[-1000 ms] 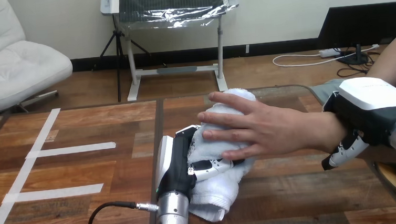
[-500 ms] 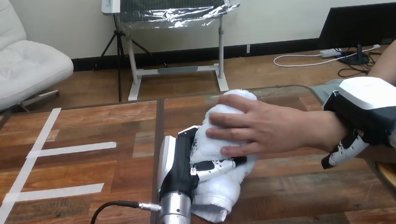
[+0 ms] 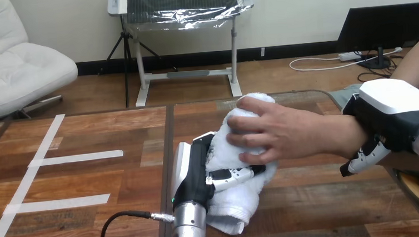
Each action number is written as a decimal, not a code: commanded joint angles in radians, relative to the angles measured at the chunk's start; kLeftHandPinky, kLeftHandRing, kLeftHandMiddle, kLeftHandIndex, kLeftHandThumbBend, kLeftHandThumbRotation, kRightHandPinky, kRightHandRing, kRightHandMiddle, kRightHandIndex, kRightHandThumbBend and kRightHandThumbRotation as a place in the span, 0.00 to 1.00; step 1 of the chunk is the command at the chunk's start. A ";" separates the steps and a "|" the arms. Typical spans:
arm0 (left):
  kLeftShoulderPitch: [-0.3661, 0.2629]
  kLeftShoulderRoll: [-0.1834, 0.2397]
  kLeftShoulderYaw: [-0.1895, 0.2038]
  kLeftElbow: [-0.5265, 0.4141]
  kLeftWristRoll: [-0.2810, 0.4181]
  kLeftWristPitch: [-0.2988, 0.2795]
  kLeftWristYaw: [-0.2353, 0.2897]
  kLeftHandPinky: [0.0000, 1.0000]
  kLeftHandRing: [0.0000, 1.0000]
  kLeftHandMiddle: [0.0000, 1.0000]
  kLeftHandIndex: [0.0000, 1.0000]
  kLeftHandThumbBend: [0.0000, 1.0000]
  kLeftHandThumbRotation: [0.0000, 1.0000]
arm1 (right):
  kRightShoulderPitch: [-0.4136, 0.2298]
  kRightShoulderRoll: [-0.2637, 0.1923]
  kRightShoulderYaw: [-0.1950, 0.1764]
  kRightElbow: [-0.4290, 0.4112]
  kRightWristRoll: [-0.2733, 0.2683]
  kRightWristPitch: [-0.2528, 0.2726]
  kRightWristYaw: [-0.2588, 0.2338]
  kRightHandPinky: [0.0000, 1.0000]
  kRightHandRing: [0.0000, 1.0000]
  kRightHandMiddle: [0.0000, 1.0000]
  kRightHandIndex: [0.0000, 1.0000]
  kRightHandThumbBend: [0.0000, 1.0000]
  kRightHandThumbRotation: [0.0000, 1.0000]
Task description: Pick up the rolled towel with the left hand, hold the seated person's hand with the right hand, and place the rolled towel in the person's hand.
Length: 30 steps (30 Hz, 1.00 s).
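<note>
At your far left, the white tape strips (image 3: 76, 157) lie flat on the brown wooden table (image 3: 117, 181), well apart from everything else.

Near the middle of the bottom edge, the silver left forearm runs up to the robot's left hand (image 3: 197, 172). It is turned on its side, with its black-and-white fingers (image 3: 229, 176) curled across the rolled white terry towel (image 3: 239, 197). You have a closed grip on the roll there. The towel stands slanted. Its lower end hangs loose and rumpled just beside the left wrist, and its upper end points toward the table's far edge.

The person's hand (image 3: 286, 132) comes in from the right, palm down, over the upper half of the towel. Its fingers are bent round the roll, just above the robot's fingers, so that hand and the left hand are both on the towel.

Further right, the right hand (image 3: 396, 111) sits over the person's wrist (image 3: 342, 134) with its white shell on top. Its fingers (image 3: 366, 157) hook down and under the wrist, so it is clasped round it. The silver right forearm leaves at the lower right edge.
</note>
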 commanded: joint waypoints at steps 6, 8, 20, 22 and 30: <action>-0.089 -0.030 -0.030 -0.029 0.024 -0.024 -0.002 0.32 0.37 0.43 0.52 0.56 0.00 | -0.045 0.018 -0.051 -0.080 0.035 -0.023 -0.033 0.11 0.18 0.26 0.33 0.75 0.00; -0.088 -0.027 -0.031 -0.032 0.025 -0.021 -0.005 0.32 0.37 0.44 0.52 0.56 0.00 | -0.048 0.018 -0.049 -0.079 0.035 -0.018 -0.027 0.12 0.19 0.27 0.34 0.76 0.00; -0.088 -0.011 -0.032 -0.027 0.024 -0.035 -0.010 0.32 0.38 0.44 0.52 0.58 0.00 | -0.056 -0.002 -0.026 -0.085 -0.010 -0.014 -0.012 0.31 0.41 0.49 0.54 0.84 0.00; -0.089 -0.008 -0.034 -0.028 0.025 -0.032 -0.017 0.34 0.39 0.44 0.52 0.58 0.00 | -0.058 -0.002 -0.025 -0.089 -0.011 -0.007 -0.001 0.37 0.47 0.54 0.58 0.85 0.00; -0.096 0.011 -0.049 -0.032 0.032 -0.004 -0.090 0.54 0.59 0.62 0.68 0.63 0.21 | -0.061 -0.013 -0.017 -0.089 -0.017 -0.008 0.023 0.57 0.65 0.70 0.72 0.84 0.00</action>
